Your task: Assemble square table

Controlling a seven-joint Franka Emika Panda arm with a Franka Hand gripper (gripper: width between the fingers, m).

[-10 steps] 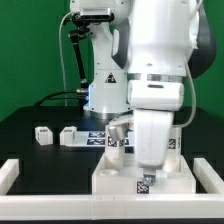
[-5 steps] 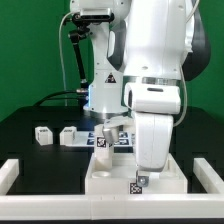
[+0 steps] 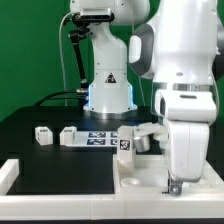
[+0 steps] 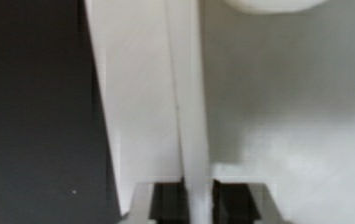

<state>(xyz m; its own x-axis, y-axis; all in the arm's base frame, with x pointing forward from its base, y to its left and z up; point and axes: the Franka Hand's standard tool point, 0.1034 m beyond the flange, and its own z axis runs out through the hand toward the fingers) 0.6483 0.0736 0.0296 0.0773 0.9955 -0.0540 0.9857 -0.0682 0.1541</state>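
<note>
Gripper (image 3: 176, 184): points straight down at the near right of the scene, under the big white arm

Fingers (image 4: 169, 204): in the wrist view two dark tips stand one on each side of a thin white edge, with no gap to it; the gripper is clamped on the slab

Slab (image 3: 140, 176): white and square, at the near right of the table and held at its near edge; I cannot tell if it lies flat on the table or is a little lifted

Socket (image 4: 273, 4): a round one on the slab's face, seen only in part in the wrist view

Leg on slab (image 3: 127, 145): short and white with a black-white tag, standing upright at the slab's far left corner; whether it is fixed in the socket I cannot tell

Loose legs (image 3: 42, 135): two short white pieces on the table at the far left, just beside each other and well apart from the slab

Marker board (image 3: 100, 138): flat on the table, between the loose legs and the slab

Rail (image 3: 12, 171): long and white, along the near left edge of the table

Table (image 3: 45, 160): black; its bare part is to the left of the slab
</note>
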